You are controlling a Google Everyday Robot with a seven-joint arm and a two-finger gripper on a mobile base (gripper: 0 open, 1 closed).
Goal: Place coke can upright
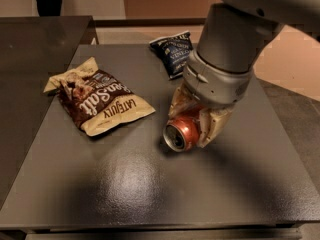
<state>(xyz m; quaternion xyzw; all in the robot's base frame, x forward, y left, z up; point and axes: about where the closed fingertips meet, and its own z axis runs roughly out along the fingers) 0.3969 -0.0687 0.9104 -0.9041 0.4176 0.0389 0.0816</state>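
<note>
Coke can point(182, 133) on its side, clasped by gripper point(194, 125), dark grey table point(150, 184), tan floor point(296, 68)

Plastic hand point(194, 125) clasps glossy metal coke can point(179, 135) above semi-matt table point(125, 184).

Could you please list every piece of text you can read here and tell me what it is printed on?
"Salt" and "LATE JULY": brown snack bag, upside down to the camera.
"VINEGA", apparently: dark blue bag; the rest is blurred.
The coke can, lying on its side in the gripper right of the brown snack bag: no lettering readable.
</note>
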